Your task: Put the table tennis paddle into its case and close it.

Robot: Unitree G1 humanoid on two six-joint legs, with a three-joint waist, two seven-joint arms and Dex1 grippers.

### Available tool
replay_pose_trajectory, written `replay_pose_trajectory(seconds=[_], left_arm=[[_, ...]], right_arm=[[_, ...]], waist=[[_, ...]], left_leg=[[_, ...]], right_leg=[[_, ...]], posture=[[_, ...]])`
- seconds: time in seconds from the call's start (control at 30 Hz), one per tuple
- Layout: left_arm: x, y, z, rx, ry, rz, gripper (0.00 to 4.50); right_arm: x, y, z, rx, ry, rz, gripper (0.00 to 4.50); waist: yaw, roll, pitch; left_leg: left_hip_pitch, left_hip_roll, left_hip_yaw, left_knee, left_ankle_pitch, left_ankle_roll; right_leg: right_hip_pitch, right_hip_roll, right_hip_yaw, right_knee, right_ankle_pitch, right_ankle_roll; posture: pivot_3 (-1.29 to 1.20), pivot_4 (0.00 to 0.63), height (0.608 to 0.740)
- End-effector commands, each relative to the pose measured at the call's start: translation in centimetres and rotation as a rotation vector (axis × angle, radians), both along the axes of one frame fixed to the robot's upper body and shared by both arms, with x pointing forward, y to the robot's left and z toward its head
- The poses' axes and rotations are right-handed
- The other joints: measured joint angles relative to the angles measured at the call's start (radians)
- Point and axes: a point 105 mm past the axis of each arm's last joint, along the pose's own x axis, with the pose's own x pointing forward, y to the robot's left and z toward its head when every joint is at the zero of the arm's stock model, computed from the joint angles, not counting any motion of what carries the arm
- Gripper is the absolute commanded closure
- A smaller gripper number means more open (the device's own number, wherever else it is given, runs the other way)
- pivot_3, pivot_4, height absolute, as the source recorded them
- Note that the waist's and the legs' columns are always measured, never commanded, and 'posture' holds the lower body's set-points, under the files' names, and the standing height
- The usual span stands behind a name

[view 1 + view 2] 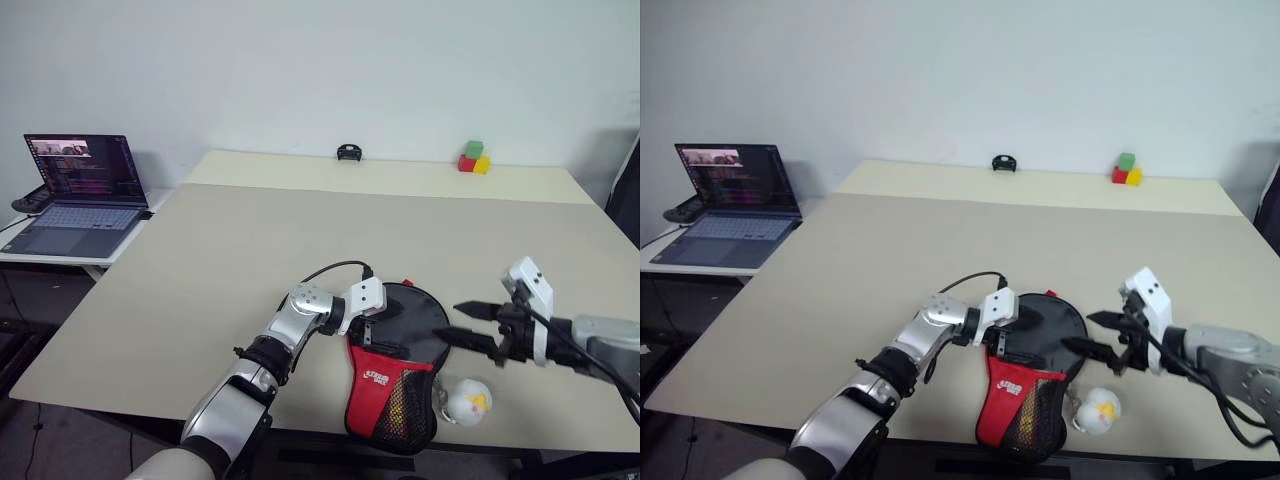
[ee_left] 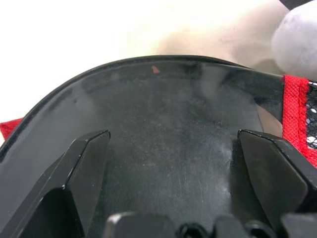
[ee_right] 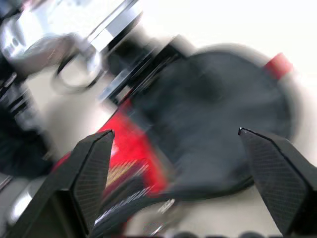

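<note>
The case point(image 1: 392, 375) is seen lying near the front edge of the beige table point(image 1: 230, 270), its round black end toward the table's middle and its narrow end, with the red logo panel and the mesh pocket, hanging just over the edge. A white-yellow ball charm point(image 1: 468, 400) lies on the table just beside the case, on the robot's right. A small red tab shows at the far rim of the round end.

The table tennis paddle cannot be told apart from the case from the head camera. In the left wrist view a smooth, glossy black round face point(image 2: 168, 139) is seen bordered by red fabric and mesh; whether this is the paddle's rubber or the case's own fabric cannot be told.

The left gripper point(image 1: 368, 322) is held at the left rim of the round black end, and its fingers point(image 2: 86, 171) are spread wide, low over the black surface; contact cannot be confirmed and nothing is clamped.

The right gripper point(image 1: 472, 325) is held above the table just to the right of the case, pointed toward it, its two fingers point(image 3: 94, 168) well apart and closed on nothing.

At the table's far edge a small black object point(image 1: 348, 152) and a cluster of green, red and yellow blocks point(image 1: 474, 158) are noted. An open laptop point(image 1: 75, 195) is set on a separate side table to the left.
</note>
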Motion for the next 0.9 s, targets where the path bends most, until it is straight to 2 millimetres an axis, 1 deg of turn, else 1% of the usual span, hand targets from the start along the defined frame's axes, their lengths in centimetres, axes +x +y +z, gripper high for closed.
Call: replay_pose_trajectory(seconds=[0.03, 0.17, 0.23, 0.3, 0.33, 0.4, 0.5, 0.6, 0.9], left_arm=[[0.1, 1.8, -0.1, -0.001, 0.032, 0.06, 0.0], [0.1, 2.5, 3.1, -0.124, 0.025, 0.101, 0.0], [0.0, 3.0, 4.5, -0.167, 0.022, 0.12, 0.0], [-0.1, 3.7, 5.9, -0.21, 0.031, 0.146, 0.0], [-0.1, 4.3, 6.5, -0.226, 0.033, 0.164, 0.0], [-0.1, 6.0, 7.3, -0.234, 0.027, 0.213, 0.0], [0.0, 8.3, 7.5, -0.209, 0.014, 0.284, 0.0], [0.0, 9.5, 7.5, -0.198, 0.016, 0.329, 0.0], [0.0, 9.7, 7.5, -0.198, 0.021, 0.343, 0.0]], right_arm=[[2.8, 0.0, -0.4, -0.012, -0.047, -0.016, 0.02], [5.1, 1.5, -1.4, -0.013, -0.068, 0.025, 0.02], [5.6, 2.2, -2.0, -0.011, -0.063, 0.052, 0.02], [5.9, 2.7, -2.6, -0.013, -0.059, 0.074, 0.02], [6.1, 2.9, -2.8, -0.011, -0.057, 0.078, 0.02], [6.6, 3.1, -3.2, -0.007, -0.055, 0.078, 0.02], [7.2, 3.2, -3.7, -0.005, -0.053, 0.074, 0.02], [7.6, 3.1, -4.1, -0.002, -0.051, 0.068, 0.02], [7.8, 3.0, -4.2, -0.001, -0.054, 0.07, 0.02]], waist=[[-0.005, 0.001, 0.002], [-0.007, 0.007, 0.006], [-0.007, 0.008, 0.007], [-0.006, 0.008, 0.007], [-0.005, 0.008, 0.008], [-0.005, 0.009, 0.009], [-0.006, 0.011, 0.011], [-0.006, 0.016, 0.014], [-0.006, 0.016, 0.016]], left_leg=[[-0.001, 0.0, 0.0, 0.0, 0.0, 0.0], [-0.009, 0.0, 0.0, 0.0, 0.002, -0.003], [-0.02, 0.0, 0.001, 0.001, 0.006, -0.01], [-0.03, 0.0, 0.002, 0.002, 0.006, -0.011], [-0.035, 0.0, 0.001, 0.004, 0.007, -0.011], [-0.036, 0.0, 0.001, 0.005, 0.007, -0.011], [-0.035, 0.0, 0.001, 0.007, 0.007, -0.012], [-0.033, 0.0, 0.001, 0.01, 0.008, -0.013], [-0.033, 0.0, 0.0, 0.015, 0.008, -0.013]], right_leg=[[-0.001, 0.0, 0.0, 0.0, 0.0, 0.0], [-0.012, 0.0, 0.0, 0.003, -0.002, -0.003], [-0.022, 0.0, 0.0, 0.005, -0.002, -0.003], [-0.034, 0.0, 0.0, 0.012, -0.002, -0.003], [-0.038, 0.0, 0.0, 0.015, -0.002, -0.003], [-0.039, -0.001, 0.0, 0.015, -0.002, -0.003], [-0.039, -0.001, 0.0, 0.013, -0.002, -0.003], [-0.038, 0.0, 0.001, 0.017, -0.002, -0.004], [-0.037, 0.0, 0.0, 0.021, -0.001, -0.004]], posture=[[0.0, 0.15, 0.74], [0.0, 0.15, 0.74], [0.0, 0.15, 0.74], [0.0, 0.15, 0.74], [0.0, 0.15, 0.74], [0.0, 0.15, 0.74], [0.0, 0.15, 0.74], [0.0, 0.15, 0.74], [0.0, 0.15, 0.74]])
